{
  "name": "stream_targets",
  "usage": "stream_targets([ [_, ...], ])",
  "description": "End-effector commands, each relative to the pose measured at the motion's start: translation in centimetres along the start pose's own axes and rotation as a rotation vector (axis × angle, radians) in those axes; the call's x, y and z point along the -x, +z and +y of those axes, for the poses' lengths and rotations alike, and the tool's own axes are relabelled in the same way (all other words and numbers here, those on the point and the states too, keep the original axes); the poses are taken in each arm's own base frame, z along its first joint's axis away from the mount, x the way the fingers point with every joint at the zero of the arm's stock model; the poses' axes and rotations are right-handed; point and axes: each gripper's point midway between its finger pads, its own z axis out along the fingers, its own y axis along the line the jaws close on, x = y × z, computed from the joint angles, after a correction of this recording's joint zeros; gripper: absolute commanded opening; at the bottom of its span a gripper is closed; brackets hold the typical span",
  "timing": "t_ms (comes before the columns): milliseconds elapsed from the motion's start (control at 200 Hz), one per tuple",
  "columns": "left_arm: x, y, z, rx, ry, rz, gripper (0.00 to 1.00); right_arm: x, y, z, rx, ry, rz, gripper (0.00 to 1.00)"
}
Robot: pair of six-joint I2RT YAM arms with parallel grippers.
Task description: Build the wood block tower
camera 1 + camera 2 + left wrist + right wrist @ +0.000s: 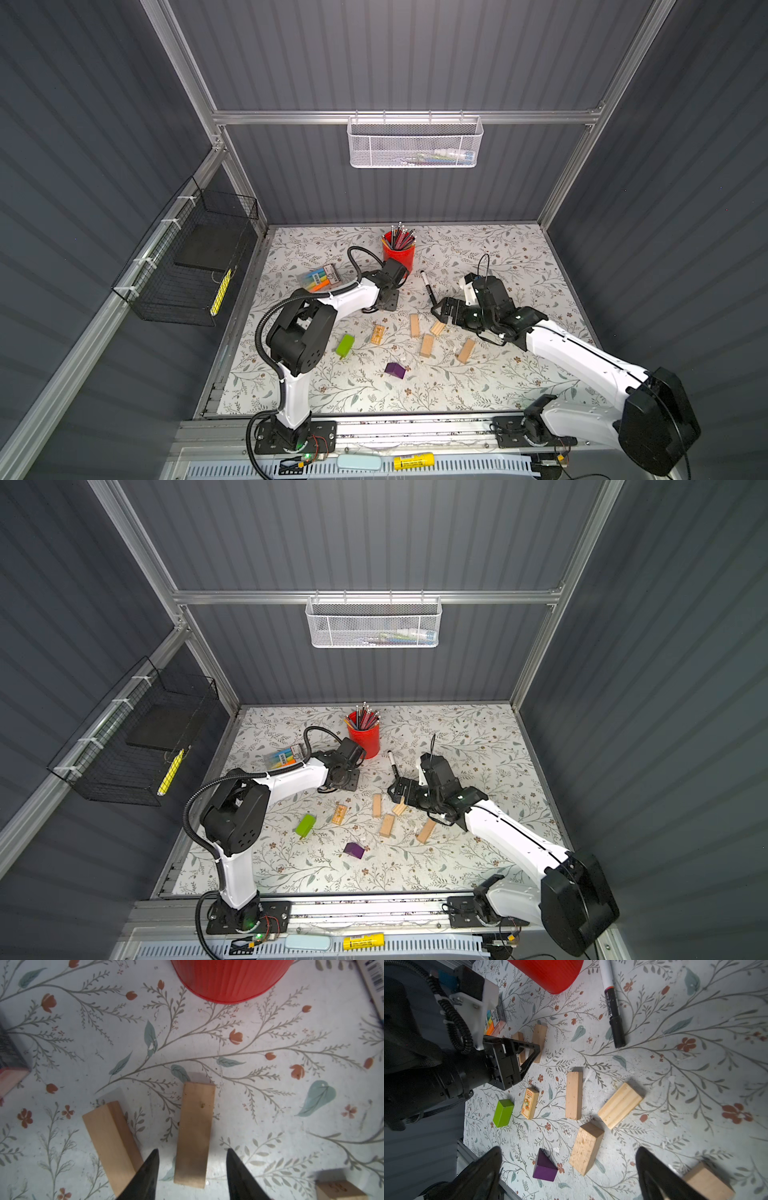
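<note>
Near the red cup (228,978), the left jaws stand apart astride a tan block (194,1134) lying flat on the worktop (291,1126), touching neither side, a second block (110,1142) just beside; probably the tower's base layer; the right jaws gape wide, empty, over the scattered wood blocks (573,1095); next, lift one and lay it across the pair

The right gripper (440,312) points toward the left arm (332,301), with one tan block (437,328) just at its fingertips and a second tan block (414,325) just beyond them. The black marker (428,287) lies near the gripper on its far side, toward the red pencil cup (399,253), while the lime-green block (345,345) and purple block (395,370) lie well apart from it.
</note>
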Motion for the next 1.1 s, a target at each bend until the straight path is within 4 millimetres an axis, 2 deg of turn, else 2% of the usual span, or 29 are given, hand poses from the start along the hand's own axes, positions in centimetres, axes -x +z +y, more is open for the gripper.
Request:
stream_targets([
  [0,1.1,0.5,-0.4,-0.020,0.010,-0.007,0.52,1.0,-0.1,1.3,0.036,-0.010,-0.017,0.99],
  [140,1.0,1.4,-1.0,-0.042,0.012,0.014,0.48,1.0,-0.1,1.3,0.032,-0.013,-0.017,0.99],
  [230,0.2,2.1,-0.8,-0.032,0.015,0.045,0.46,1.0,-0.1,1.2,0.027,-0.014,-0.016,0.99],
  [240,1.3,1.7,-1.1,-0.041,0.009,0.022,0.46,0.9,-0.1,1.2,0.027,-0.015,-0.016,0.99],
  [260,1.6,1.6,-1.2,-0.045,0.008,0.019,0.45,0.9,-0.1,1.2,0.027,-0.014,-0.016,0.99],
  [620,0.1,1.2,-1.7,-0.074,-0.058,0.082,0.24,0.7,0.2,1.0,0.021,-0.018,0.002,0.99],
  [725,0.1,0.4,-2.2,-0.110,-0.096,0.080,0.23,0.5,0.2,0.9,0.016,-0.018,0.007,0.99],
  [735,0.1,0.4,-2.2,-0.109,-0.099,0.083,0.22,0.5,0.2,0.9,0.016,-0.018,0.008,0.99],
  [750,-1.2,0.8,-1.8,-0.097,-0.100,0.113,0.23,0.5,0.2,0.8,0.015,-0.017,0.008,0.99],
  [775,-1.6,0.7,-1.8,-0.094,-0.107,0.123,0.22,0.4,0.2,0.8,0.014,-0.017,0.011,0.99],
  [1096,-4.6,-0.8,-3.9,-0.086,-0.139,0.167,0.21,0.1,0.4,0.5,0.009,-0.004,0.022,0.99],
])
